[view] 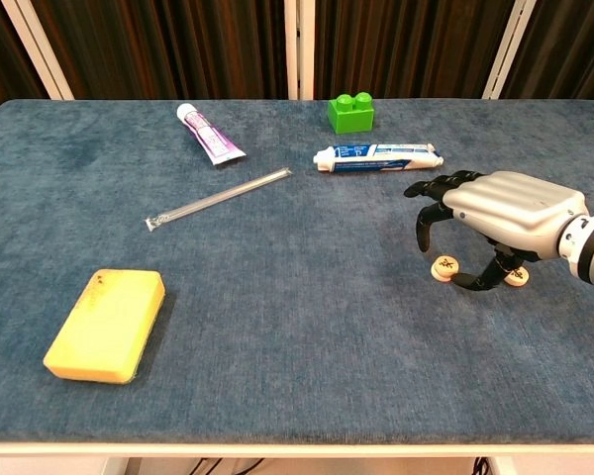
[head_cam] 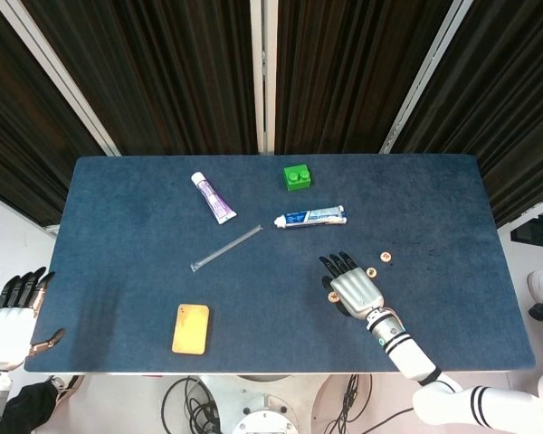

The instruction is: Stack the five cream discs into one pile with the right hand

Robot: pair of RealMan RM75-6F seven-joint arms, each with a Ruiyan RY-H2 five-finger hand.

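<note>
Right hand [view: 500, 213] palm down over the table [view: 307, 327], fingers arched, holding nothing. One cream disc [view: 443, 266] lies under its fingertips, not gripped; second disc [view: 516, 276] by the thumb. Two more discs [head_cam: 371, 271] [head_cam: 386, 257] just beyond the fingers. Left hand [head_cam: 7, 321] off the table, fingers spread.

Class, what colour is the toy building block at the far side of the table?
Bright green; the toy building block shows best in the chest view.
</note>
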